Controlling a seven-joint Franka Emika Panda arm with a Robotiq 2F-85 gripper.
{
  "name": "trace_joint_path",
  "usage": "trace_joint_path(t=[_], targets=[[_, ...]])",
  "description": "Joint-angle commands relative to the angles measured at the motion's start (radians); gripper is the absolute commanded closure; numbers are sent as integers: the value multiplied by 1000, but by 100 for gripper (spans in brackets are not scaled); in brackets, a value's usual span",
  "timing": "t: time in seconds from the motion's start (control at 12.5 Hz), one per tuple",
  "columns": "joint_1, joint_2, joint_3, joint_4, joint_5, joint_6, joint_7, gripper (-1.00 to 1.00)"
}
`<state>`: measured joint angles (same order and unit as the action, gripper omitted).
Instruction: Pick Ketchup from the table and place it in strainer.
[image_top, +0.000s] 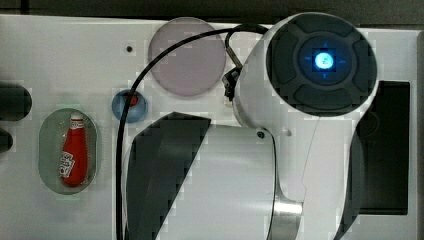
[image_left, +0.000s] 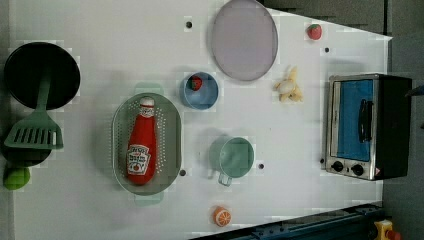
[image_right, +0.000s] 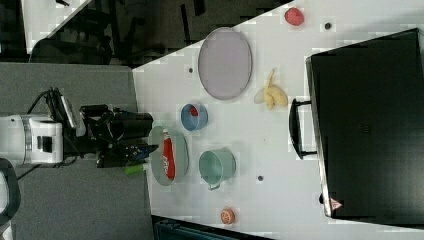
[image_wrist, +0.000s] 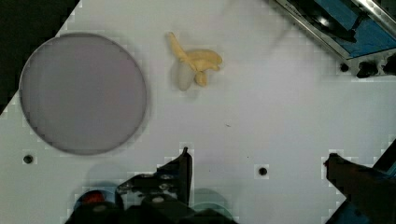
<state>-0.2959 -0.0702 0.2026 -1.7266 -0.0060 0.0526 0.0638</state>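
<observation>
The placing step reads as complete. The Ketchup (image_left: 141, 146), a red squeeze bottle with tapered neck, white cap and a white label in dark print, lies on its side inside the strainer (image_left: 118, 135), a pale mint-green oval plastic basket with a perforated bottom. The bottle runs along the basket's long axis and nearly fills its inner length; in the left view its cap points to the far rim and its label sits toward the near end. No part of it appears to overhang the rim.

The gripper (image_wrist: 257, 161) stands open and empty, its two dark fingers (image_wrist: 183, 164) wide apart over bare white table (image_wrist: 261, 107) in the wrist view, with nothing between them. In the right view the black hand (image_right: 122, 140) hangs at the right view's left of the strainer, apart from the bottle.

By judgement, what remains is only to carry the arm clear; no further grasp seems called for. The bottle looks settled and unlikely to roll, since the basket walls hem it on both sides.

In the left view, a blue round bowl holding a small strawberry (image_left: 199, 90) sits just beside the strainer's far right, and a round green cup with handle (image_left: 233, 157) stands to its right. A grey-lilac round plate (image_left: 244, 39) lies farther off.
</observation>
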Motion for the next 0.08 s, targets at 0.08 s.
trace_joint_path(t=[0.08], targets=[[46, -9, 7, 4, 14, -11, 4, -100]])
